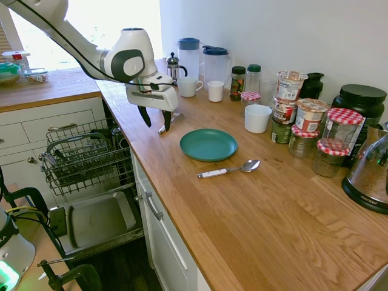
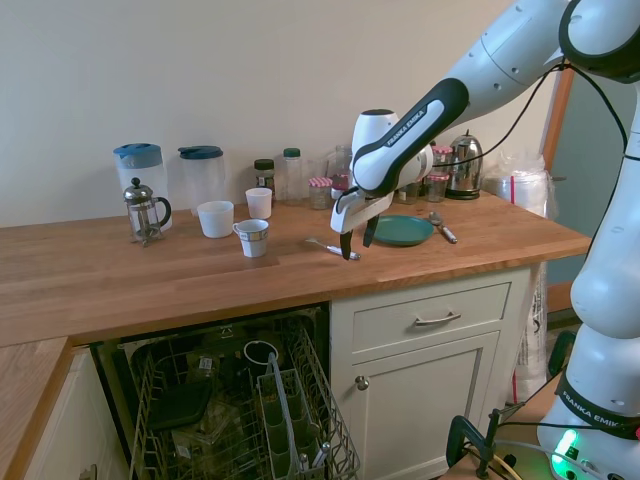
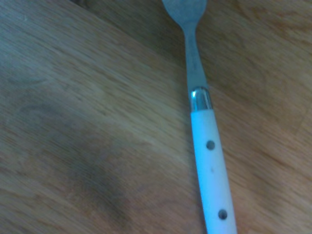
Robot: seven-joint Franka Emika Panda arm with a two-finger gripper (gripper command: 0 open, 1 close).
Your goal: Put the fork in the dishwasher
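Observation:
The fork (image 3: 210,161) lies flat on the wooden counter; the wrist view shows a metal neck and a white riveted handle. It shows small under the gripper in the first exterior view (image 1: 163,127) and in the second exterior view (image 2: 327,247). My gripper (image 1: 156,118) (image 2: 356,240) hangs well above it, pointing down, open, with nothing held. The dishwasher (image 1: 85,159) stands open below the counter's left edge, its dark wire rack (image 2: 240,400) pulled out over the lowered door (image 1: 100,219).
A teal plate (image 1: 208,144) and a white-handled spoon (image 1: 227,170) lie right of the gripper. Mugs (image 1: 189,86), a French press (image 1: 174,66), jugs (image 1: 189,56) and jars (image 1: 309,115) line the wall. A small cup (image 2: 252,237) stands near the fork.

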